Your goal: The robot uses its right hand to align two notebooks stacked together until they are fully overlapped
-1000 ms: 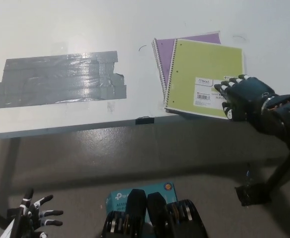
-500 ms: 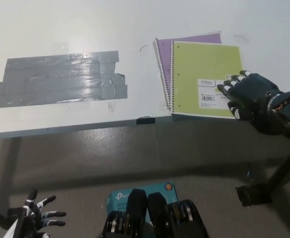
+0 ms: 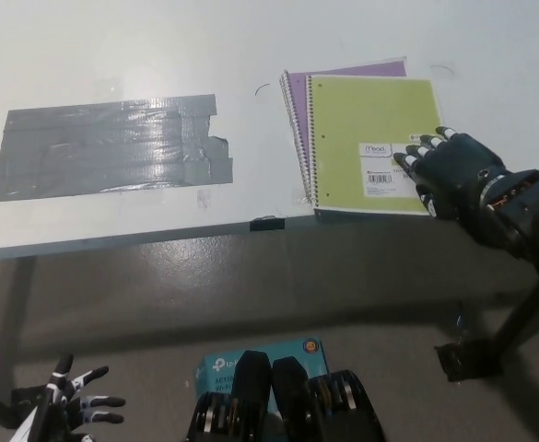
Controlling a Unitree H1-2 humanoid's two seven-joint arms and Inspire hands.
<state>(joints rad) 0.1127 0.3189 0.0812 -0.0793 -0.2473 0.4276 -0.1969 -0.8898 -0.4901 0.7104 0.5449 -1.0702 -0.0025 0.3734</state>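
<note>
A lime green spiral notebook point(image 3: 370, 138) lies on top of a purple notebook point(image 3: 298, 92) near the white table's front edge. The purple one shows as a strip along the green one's left side and top. My black right hand point(image 3: 446, 171) rests open on the green notebook's lower right corner, fingers spread and touching its cover. My black left hand point(image 3: 74, 405) hangs open at the lower left, below the table and away from the notebooks.
A large patch of grey tape point(image 3: 112, 143) covers the left part of the white table point(image 3: 158, 46). A small black clip point(image 3: 267, 223) sits on the table's front edge. A teal box point(image 3: 216, 366) lies on the floor below.
The green notebook has turned from tilted to nearly square with the purple one and slid left over it. My right hand moved with it. The left hand barely moved.
</note>
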